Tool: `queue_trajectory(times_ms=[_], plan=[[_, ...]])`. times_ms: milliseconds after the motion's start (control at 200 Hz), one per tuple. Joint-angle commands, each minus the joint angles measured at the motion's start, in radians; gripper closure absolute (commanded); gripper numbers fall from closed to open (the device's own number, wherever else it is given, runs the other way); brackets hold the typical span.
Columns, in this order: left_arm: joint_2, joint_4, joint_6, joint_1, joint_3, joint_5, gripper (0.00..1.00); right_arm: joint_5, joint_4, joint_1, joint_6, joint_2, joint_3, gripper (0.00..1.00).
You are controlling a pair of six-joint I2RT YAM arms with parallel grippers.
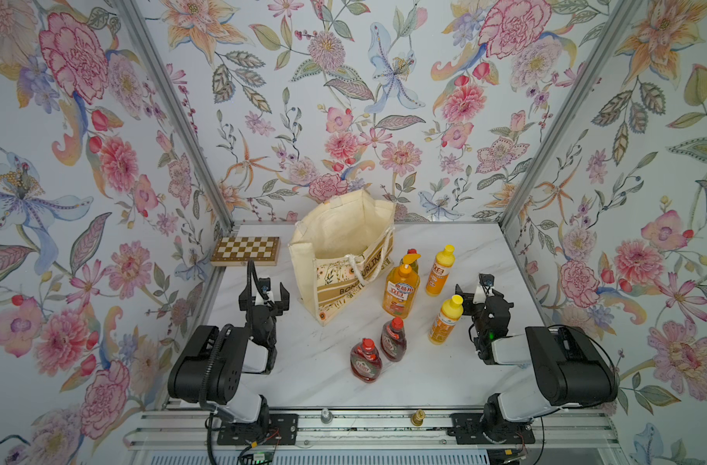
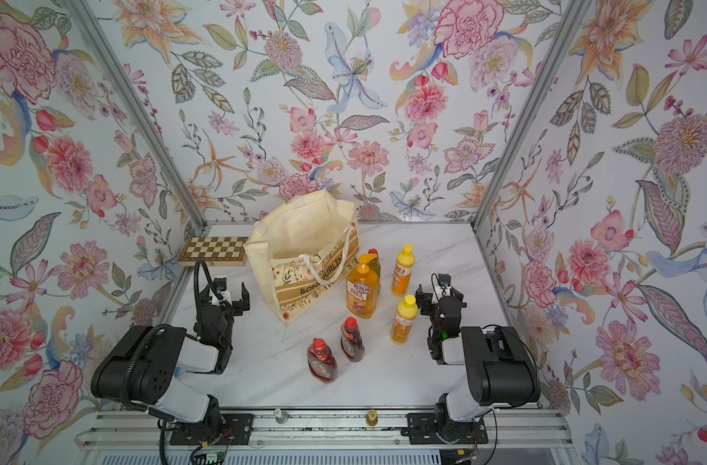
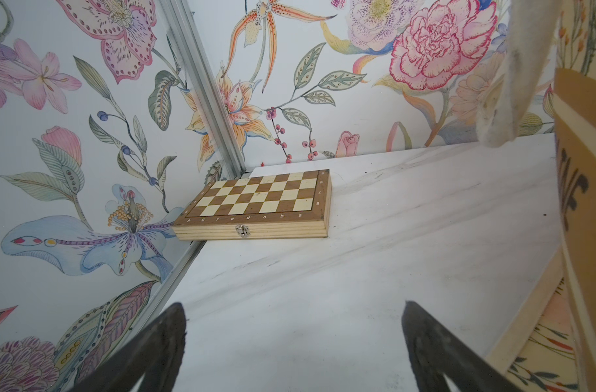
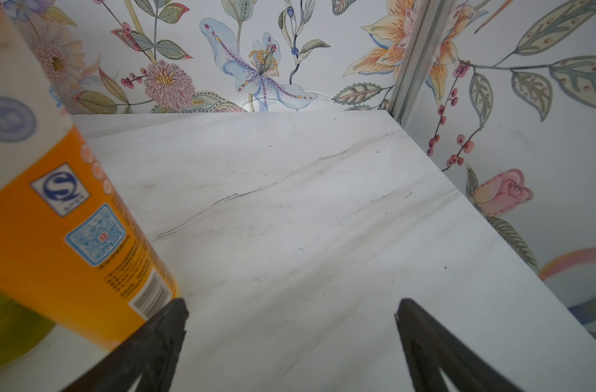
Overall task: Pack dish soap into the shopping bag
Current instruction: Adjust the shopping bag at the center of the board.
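**Six bottles on the tabletop, bag open, both arms empty**

The cream canvas shopping bag with white rope handles (image 1: 339, 257) stands upright toward the back of the white marble tabletop (image 1: 323, 386). Its mouth gapes wide, so a bottle could be lowered straight in; no bottle shows inside it.

All the dish soap stands upright outside the bag, on its right-arm side. The tall orange pump bottle (image 1: 400, 294) is just beside the bag's front corner. The olive-green red-capped bottle (image 1: 413, 259) is half hidden behind it. Two orange yellow-capped bottles (image 1: 440, 271) (image 1: 446, 322) stand farther right. Two dark-red red-capped bottles (image 1: 393, 340) (image 1: 365, 360) are nearest the arms. Most stand apart, which probably leaves room for a sideways grasp.

The left fingers (image 3: 160, 339) are spread and hold nothing, beside the bag and pointing toward a wooden chessboard box (image 3: 255, 203) in the back corner. The right fingers (image 4: 160, 339) are likewise spread and empty. An orange bottle stands just outside their gap, so the right arm seems better placed for a first pick.
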Motion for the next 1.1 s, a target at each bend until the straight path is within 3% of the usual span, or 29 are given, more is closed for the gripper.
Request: queue_trajectory(times_ms=[0,115,360,556,821,946,1096], plan=[[-0.026,0.072,-0.019,0.010,-0.010,-0.022,0.01,-0.019,0.010,-0.010,-0.004,-0.019,0.009,0.01],[-0.076,0.053,-0.026,0.011,-0.010,-0.050,0.00,-0.015,-0.033,-0.024,0.015,-0.064,0.011,0.01],[-0.253,-0.156,-0.037,0.009,0.009,-0.093,0.01,0.058,-0.265,-0.028,0.039,-0.214,0.075,0.01],[-0.467,-0.360,-0.110,0.010,0.088,-0.126,0.01,0.149,-0.571,-0.028,0.096,-0.378,0.181,0.01],[-0.607,-0.809,-0.295,0.010,0.378,-0.120,0.01,0.180,-1.169,-0.010,0.309,-0.507,0.495,0.01],[-0.542,-1.091,-0.378,0.010,0.616,-0.090,0.00,0.227,-1.446,0.055,0.381,-0.482,0.711,0.01],[-0.409,-1.287,-0.402,0.009,0.857,0.056,0.01,0.294,-1.648,0.201,0.412,-0.405,0.934,0.01]])
